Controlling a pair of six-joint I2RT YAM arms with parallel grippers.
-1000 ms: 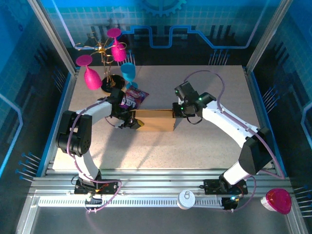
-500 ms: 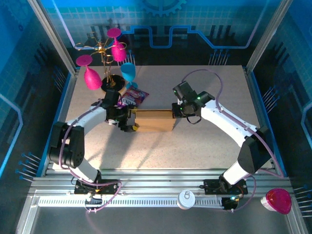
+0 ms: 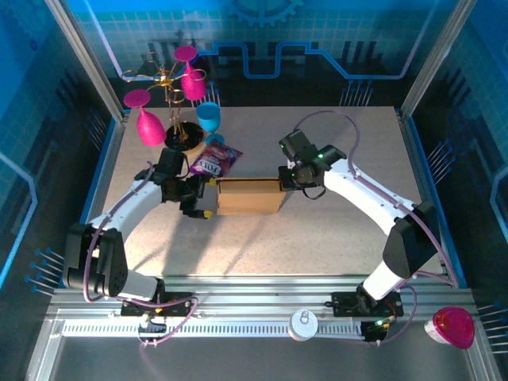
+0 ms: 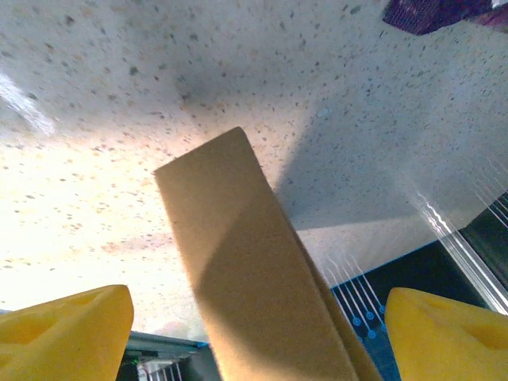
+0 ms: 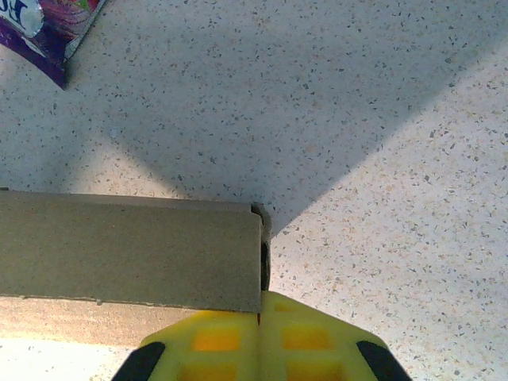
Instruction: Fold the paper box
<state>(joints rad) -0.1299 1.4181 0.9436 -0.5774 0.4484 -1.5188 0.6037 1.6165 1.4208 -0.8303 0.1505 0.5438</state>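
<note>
The paper box [image 3: 248, 196] is a low brown cardboard box lying shut in the middle of the table. My left gripper [image 3: 205, 198] stands open at its left end. In the left wrist view the box's end [image 4: 254, 270] reaches between the two yellow fingertips [image 4: 67, 333] without touching either. My right gripper [image 3: 283, 184] is shut at the box's right end. In the right wrist view its joined yellow fingers [image 5: 259, 341] press against the corner of the box [image 5: 127, 250], where a thin flap edge stands slightly off the end wall.
A purple snack packet [image 3: 214, 161] lies just behind the box's left end, and its corner [image 5: 48, 32] appears in the right wrist view. A stand with pink and blue goblets [image 3: 176, 107] occupies the back left. A white disc [image 3: 303, 324] and a pink cup [image 3: 449, 327] rest on the front rail.
My left gripper has opened and drawn back to the left, off the box's left end, with its arm swinging outward. The right gripper stays shut at the right end.
</note>
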